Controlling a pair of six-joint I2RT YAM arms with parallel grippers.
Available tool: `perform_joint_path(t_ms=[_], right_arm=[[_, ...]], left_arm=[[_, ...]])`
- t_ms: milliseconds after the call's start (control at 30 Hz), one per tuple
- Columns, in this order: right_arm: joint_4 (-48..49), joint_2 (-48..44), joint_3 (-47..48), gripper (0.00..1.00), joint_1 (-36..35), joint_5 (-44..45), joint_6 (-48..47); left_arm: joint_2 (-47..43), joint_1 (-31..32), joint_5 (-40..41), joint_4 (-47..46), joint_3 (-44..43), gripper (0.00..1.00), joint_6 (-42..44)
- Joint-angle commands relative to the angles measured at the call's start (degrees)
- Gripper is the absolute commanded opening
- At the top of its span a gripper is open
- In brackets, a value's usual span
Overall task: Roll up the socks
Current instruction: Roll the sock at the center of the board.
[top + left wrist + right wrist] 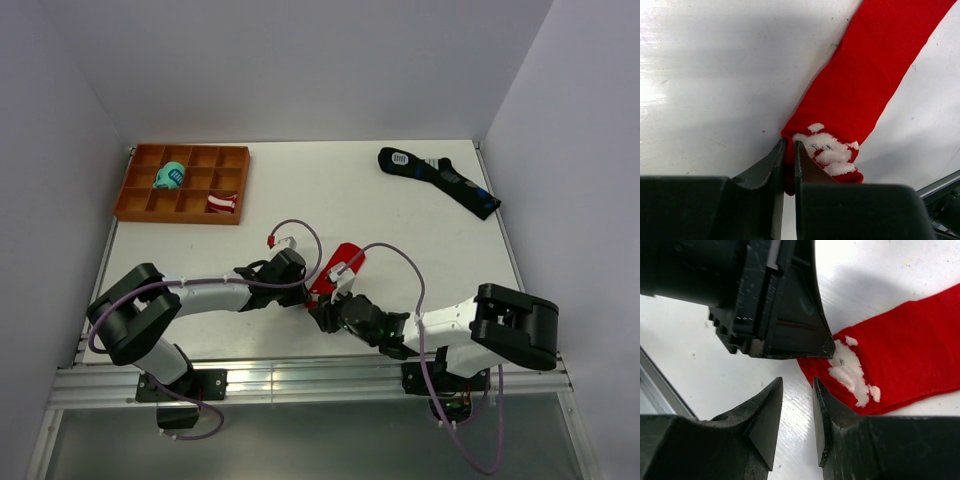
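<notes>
The red socks (pixel 340 264) lie as a narrow strip near the table's front centre, with the white motif (pixel 827 150) at the near end. My left gripper (pixel 790 145) is shut on the near-end edge of the socks (pixel 870 75), beside the motif. My right gripper (pixel 797 385) is slightly open and empty, its jaws on bare table just beside the socks' near end (pixel 910 355); the motif (pixel 852 372) lies to the right of its tips. The left gripper's body (pixel 770 295) looms right in front of it. Both grippers meet at the sock's near end (pixel 320 296).
An orange compartment tray (pixel 183 183) stands at the back left, holding a teal bundle (pixel 170 177) and a red-and-white striped bundle (pixel 222 204). Long black socks with blue marks (pixel 440 180) lie at the back right. The table's front rail (pixel 300 380) is close behind the grippers.
</notes>
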State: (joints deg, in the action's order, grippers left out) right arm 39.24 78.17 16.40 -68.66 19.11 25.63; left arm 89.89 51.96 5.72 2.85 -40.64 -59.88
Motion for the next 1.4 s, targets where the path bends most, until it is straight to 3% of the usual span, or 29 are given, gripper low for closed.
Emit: perform_joint_path(t_ms=[0, 1367], right_arm=[[0.4, 0.84, 1.09, 0.38, -0.51, 3.12, -0.84], [-1.54, 7.96, 4.25, 0.37, -0.59, 9.27, -3.13]], left_arm=[[2.66, 0.15, -0.88, 8.66, 1.36, 0.0, 0.73], [2.4, 0.15, -1.85, 9.63, 0.3, 0.0, 1.96]])
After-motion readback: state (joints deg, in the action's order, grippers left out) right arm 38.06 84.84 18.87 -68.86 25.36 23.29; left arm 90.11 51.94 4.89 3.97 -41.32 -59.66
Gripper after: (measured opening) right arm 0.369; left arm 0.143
